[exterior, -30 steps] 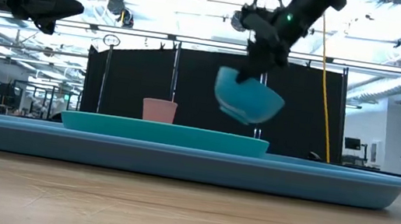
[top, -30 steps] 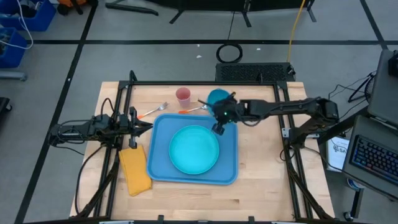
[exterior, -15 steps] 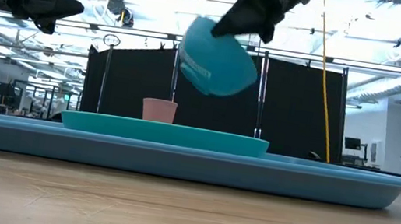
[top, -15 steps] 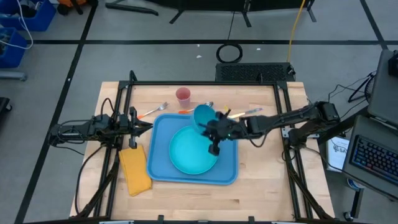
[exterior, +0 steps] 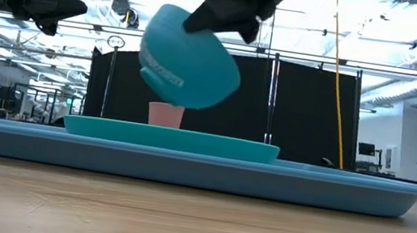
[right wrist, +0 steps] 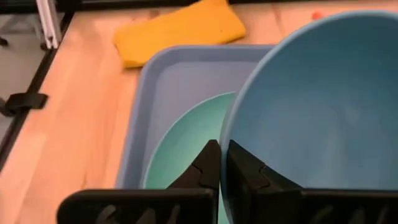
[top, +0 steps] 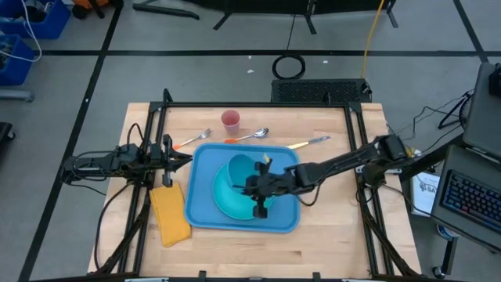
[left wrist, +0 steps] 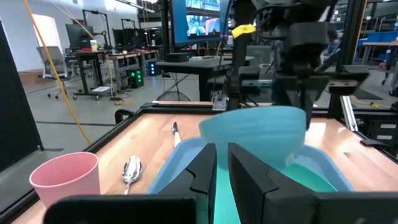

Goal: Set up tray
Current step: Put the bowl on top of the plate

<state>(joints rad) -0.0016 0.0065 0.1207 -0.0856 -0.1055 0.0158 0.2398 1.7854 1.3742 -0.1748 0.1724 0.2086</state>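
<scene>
A teal bowl (top: 237,171) hangs tilted in my right gripper (top: 255,188) above the round teal plate (top: 225,200), which lies flat on the blue tray (top: 286,220). The low view shows the bowl (exterior: 189,58) clear of the plate (exterior: 171,137), under the gripper (exterior: 224,14). My left gripper (top: 186,159) waits slightly open, raised beside the tray's left rim. A yellow napkin (top: 170,214) lies flat on the table left of the tray. My right gripper pinches the bowl's rim (right wrist: 225,132). One finger (right wrist: 208,160) is outside the wall and the other is inside the hollow. The fingers come from the table's right side, slanting down. The bowl is lifted clear and tipped on its side, its opening facing right.
Along the table's far side, beyond the tray, stand a pink cup (top: 230,120), a fork (top: 192,140), a spoon (top: 254,135) and another utensil (top: 310,142). Bare wood lies near and right of the tray. A black frame runs round the table.
My right gripper has carried the bowl from beyond the tray's far right corner toward the table's left and near edges, to a place over the plate. The bowl has tipped further onto its side on the way. The left arm has kept still.
</scene>
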